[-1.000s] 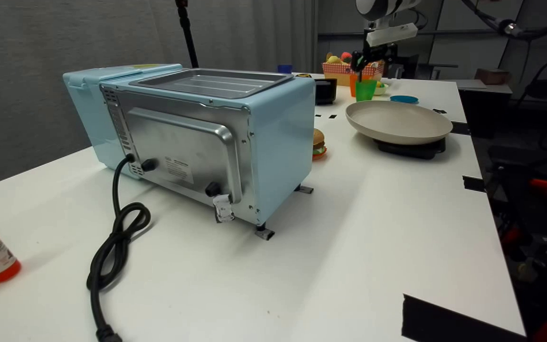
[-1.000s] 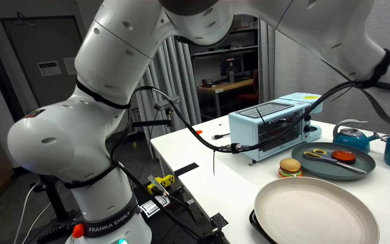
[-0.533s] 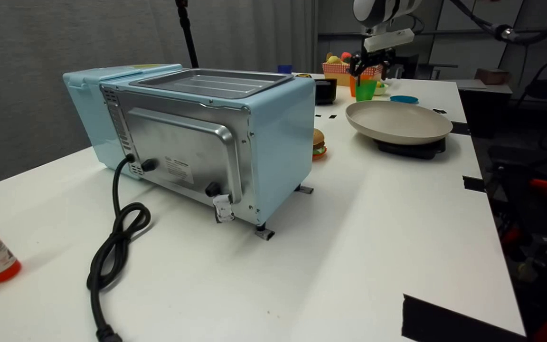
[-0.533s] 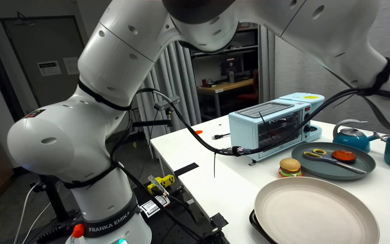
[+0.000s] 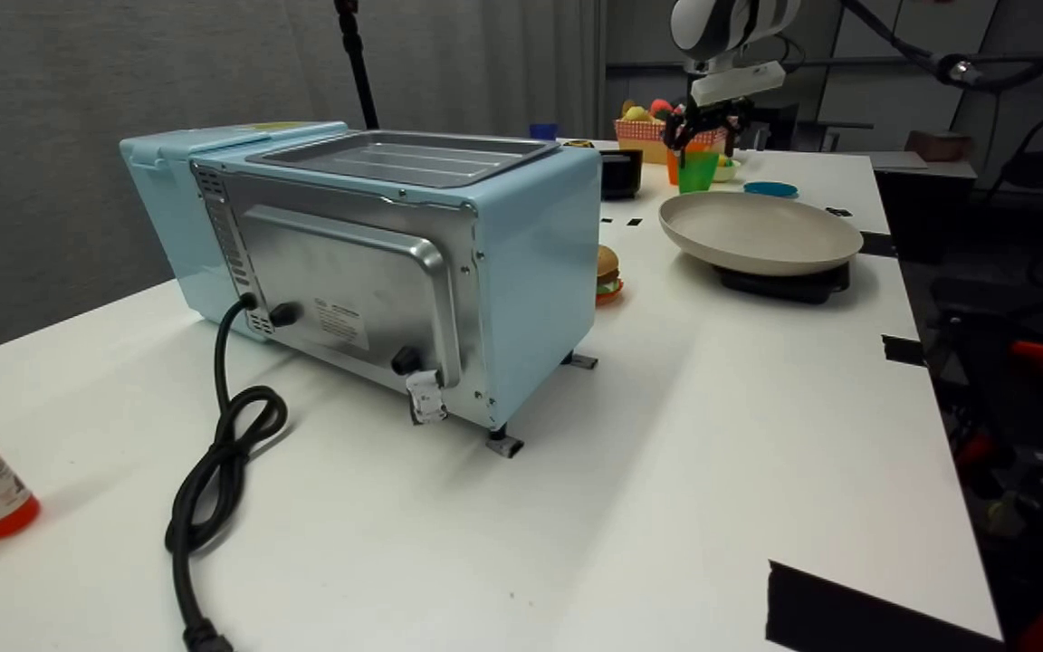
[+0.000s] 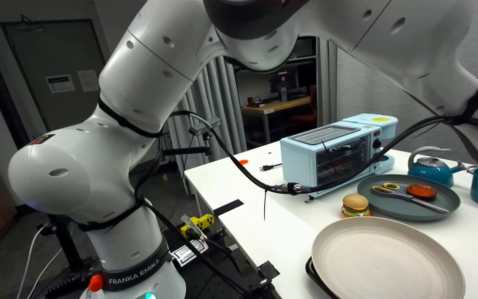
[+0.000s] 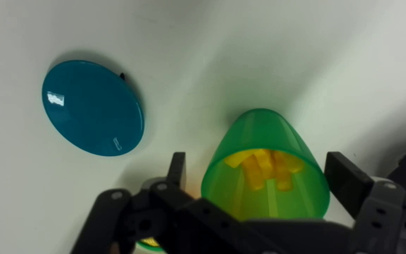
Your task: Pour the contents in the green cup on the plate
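Observation:
The green cup (image 5: 696,172) stands upright on the table in an exterior view. Inside it, in the wrist view, lie the contents, several small yellow pieces (image 7: 254,173). My gripper (image 7: 258,167) is open, its fingers to either side of the cup's rim. The right-hand finger (image 7: 347,183) is very close to the rim, and contact cannot be judged; a gap shows at the left-hand finger (image 7: 177,169). Part of the near rim is hidden by the gripper. The wide beige plate (image 6: 384,257) rests on a black base and shows in both exterior views, with nothing on it.
A blue disc (image 7: 93,107) lies near the cup. An orange cup (image 5: 673,169) stands just behind the green one, with a food basket (image 5: 639,149) farther back. The light-blue oven (image 6: 334,153), a toy burger (image 6: 355,204) and a dark tray (image 6: 407,214) holding scissors are beyond the plate.
The arm has come down, and my gripper has sunk lower around the green cup, shifting slightly left in an exterior view. The cup and plate have not moved.

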{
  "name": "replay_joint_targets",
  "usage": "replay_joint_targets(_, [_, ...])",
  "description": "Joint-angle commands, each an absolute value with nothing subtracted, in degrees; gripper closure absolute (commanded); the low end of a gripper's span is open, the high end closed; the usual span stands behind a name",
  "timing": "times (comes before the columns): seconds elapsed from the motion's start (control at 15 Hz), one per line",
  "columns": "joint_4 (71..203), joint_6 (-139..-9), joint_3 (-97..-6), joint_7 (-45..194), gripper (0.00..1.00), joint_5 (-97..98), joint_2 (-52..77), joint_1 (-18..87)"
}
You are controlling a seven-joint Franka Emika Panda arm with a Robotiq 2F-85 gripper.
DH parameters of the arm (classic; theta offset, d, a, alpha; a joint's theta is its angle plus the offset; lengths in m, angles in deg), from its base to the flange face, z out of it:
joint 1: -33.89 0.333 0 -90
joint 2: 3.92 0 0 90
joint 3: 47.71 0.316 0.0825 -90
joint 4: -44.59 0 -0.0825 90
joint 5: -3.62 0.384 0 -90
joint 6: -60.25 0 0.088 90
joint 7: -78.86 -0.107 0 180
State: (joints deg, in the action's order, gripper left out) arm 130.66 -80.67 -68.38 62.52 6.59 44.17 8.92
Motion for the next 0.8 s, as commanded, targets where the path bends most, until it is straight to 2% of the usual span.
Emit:
replay_joint_targets(0.0, [126.7, -80.2, -68.2, 61.9, 0.0, 7.6, 46.9, 7.8])
replay_joint_targets(0.33, [124.9, -80.0, -68.2, 61.8, 0.0, 7.5, 48.4, 7.4])
replay_joint_targets(0.4, [124.6, -80.0, -68.1, 61.9, 0.25, 7.6, 48.6, 7.3])
replay_joint_targets(0.47, [124.3, -79.9, -68.1, 61.9, 0.26, 7.6, 48.8, 7.2])
replay_joint_targets(0.6, [123.9, -79.9, -68.0, 62.2, 0.41, 7.5, 49.0, 7.1])
replay_joint_targets(0.73, [123.6, -79.9, -68.0, 62.3, 0.44, 7.4, 49.0, 7.1])
